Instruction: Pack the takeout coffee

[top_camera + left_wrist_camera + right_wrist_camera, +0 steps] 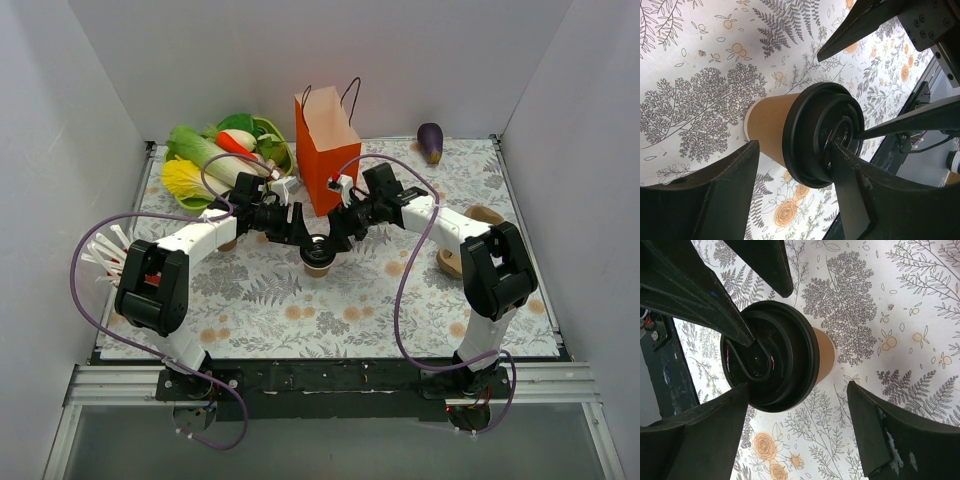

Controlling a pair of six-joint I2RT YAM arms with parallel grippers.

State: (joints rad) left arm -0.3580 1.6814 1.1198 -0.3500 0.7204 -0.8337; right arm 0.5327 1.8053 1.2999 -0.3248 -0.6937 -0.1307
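A brown paper coffee cup (318,262) with a black lid (318,250) stands upright on the floral mat in front of the orange paper bag (325,150). My left gripper (303,235) and right gripper (337,235) both hover just over it, open and empty. In the left wrist view the cup (767,125) and its lid (822,135) lie between and beyond the open left gripper (795,180); one finger (860,190) overlaps the lid's edge. In the right wrist view the lid (767,357) sits by one finger (710,430) of the open right gripper (797,425).
A brown cardboard cup carrier shows at the right beside the right arm, and another brown cup under the left arm. Toy vegetables (215,155) are piled back left, an eggplant (430,142) back right, white cutlery (105,250) at the left edge.
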